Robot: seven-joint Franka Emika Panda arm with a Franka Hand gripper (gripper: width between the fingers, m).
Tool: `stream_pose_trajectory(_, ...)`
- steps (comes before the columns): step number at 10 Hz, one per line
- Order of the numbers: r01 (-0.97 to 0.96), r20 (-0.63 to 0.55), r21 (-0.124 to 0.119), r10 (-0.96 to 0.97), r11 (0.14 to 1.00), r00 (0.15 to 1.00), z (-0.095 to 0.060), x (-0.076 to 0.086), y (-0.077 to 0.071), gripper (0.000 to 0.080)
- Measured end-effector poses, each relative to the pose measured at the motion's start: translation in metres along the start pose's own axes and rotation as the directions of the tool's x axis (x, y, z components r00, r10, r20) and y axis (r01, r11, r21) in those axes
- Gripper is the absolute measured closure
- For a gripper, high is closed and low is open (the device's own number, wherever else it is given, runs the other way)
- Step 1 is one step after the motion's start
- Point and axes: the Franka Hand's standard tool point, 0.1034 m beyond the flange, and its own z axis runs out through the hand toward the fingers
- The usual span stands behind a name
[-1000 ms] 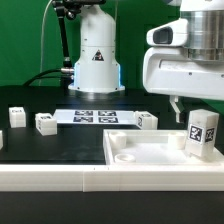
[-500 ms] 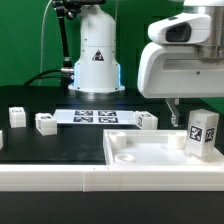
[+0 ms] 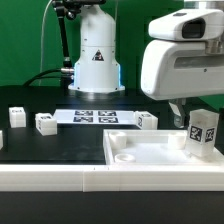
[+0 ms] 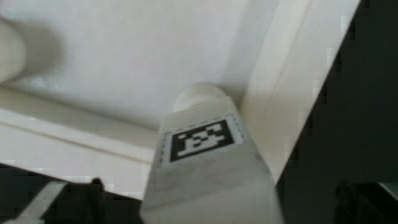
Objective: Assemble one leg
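1 leg [image 3: 203, 133] stands up in white panel [image 3: 135, 152] corner | pincer [image 3: 183, 110] wide, holds nothing | left: maybe twist leg tight

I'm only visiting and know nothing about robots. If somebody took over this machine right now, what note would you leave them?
End effector: open, with a finger on either side of the leg, not gripping it.
Leg: upright on the panel, at its corner on the exterior view's right.
Done: the leg stands at that corner. Whether it is fully seated cannot be told.
Left: probably close on the leg, fix it home, then check that it holds.
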Motion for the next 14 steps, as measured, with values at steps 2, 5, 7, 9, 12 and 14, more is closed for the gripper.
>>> stream_pose_trajectory(2,0.000,0.000,0.000,0.000,1.000,1.000,0.0001,-0.0001,0.0000,0.0412)
stream_pose_trajectory(5,-0.023,0.000,-0.001,0.023,1.000,1.000,-0.0001,-0.0002,0.0017,0.0508)
stream_pose_trajectory(7,-0.209,0.002,0.008,0.209,0.978,0.978,0.0000,-0.0007,0.0017,0.0508)
stream_pose_trajectory(9,-0.445,-0.002,0.012,0.445,0.895,0.896,0.0012,-0.0007,0.0023,0.0508)
stream_pose_trajectory(12,-0.745,-0.013,0.021,0.746,0.666,0.666,0.0018,0.0007,0.0030,0.0508)
stream_pose_trajectory(14,-0.868,-0.013,0.020,0.869,0.495,0.495,0.0018,0.0007,0.0028,0.0508)
